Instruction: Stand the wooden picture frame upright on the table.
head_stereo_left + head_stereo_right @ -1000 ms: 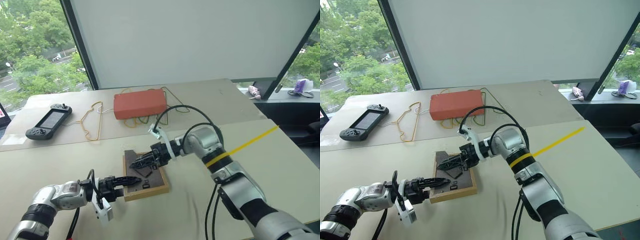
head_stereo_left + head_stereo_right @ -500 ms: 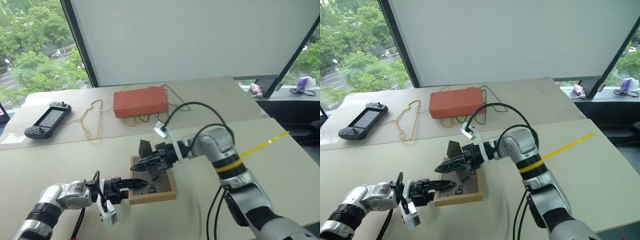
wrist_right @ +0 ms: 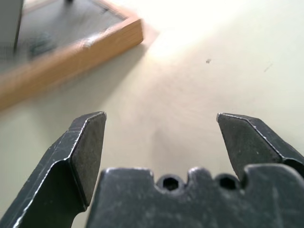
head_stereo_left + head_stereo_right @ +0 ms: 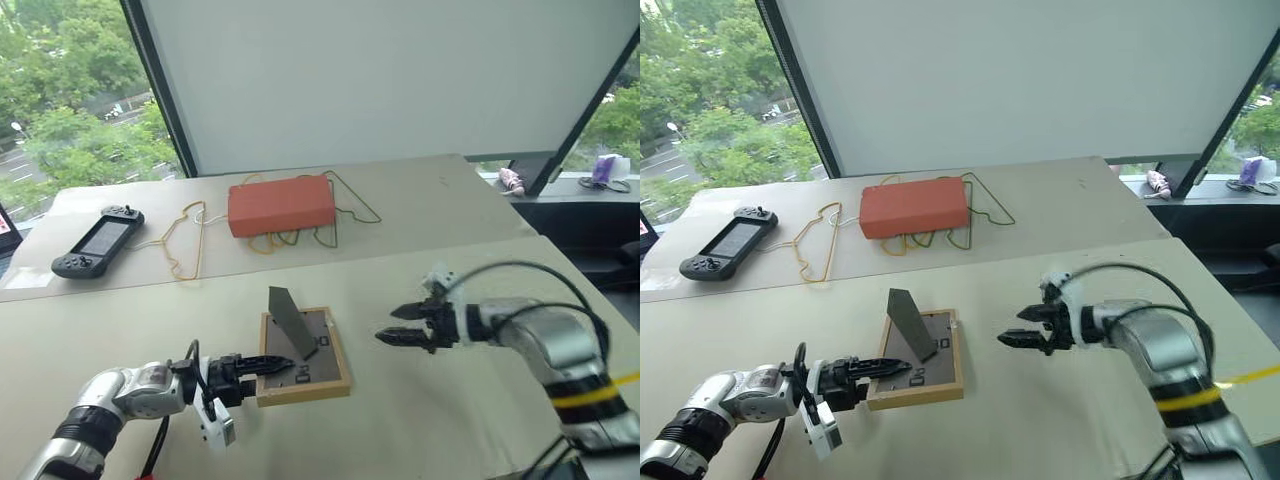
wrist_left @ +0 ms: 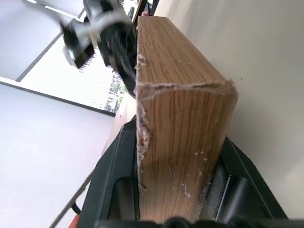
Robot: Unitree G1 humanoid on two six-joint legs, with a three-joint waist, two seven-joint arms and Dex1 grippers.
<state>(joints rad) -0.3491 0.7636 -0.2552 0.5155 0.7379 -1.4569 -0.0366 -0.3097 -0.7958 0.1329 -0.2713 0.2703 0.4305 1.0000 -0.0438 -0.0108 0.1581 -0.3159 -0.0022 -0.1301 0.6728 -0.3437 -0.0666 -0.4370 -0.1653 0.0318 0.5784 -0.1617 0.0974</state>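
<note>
wooden picture frame [image 4: 303, 358] lies face down near the bench [image 4: 400, 420] front edge, stand flipped up, no legible writing.
left end effector [image 4: 272, 367] level, clamping its 9 o'clock edge; right end effector [image 4: 400, 326] at 3 o'clock, wide, empty, pointing at it.

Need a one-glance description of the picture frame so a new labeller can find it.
On the large pale-beige table, look at the near half, in front of the orange-red box. The small light-wood picture frame lies face down there, its corner in the left claw. Only it has a dark grey stand sticking up.
</note>
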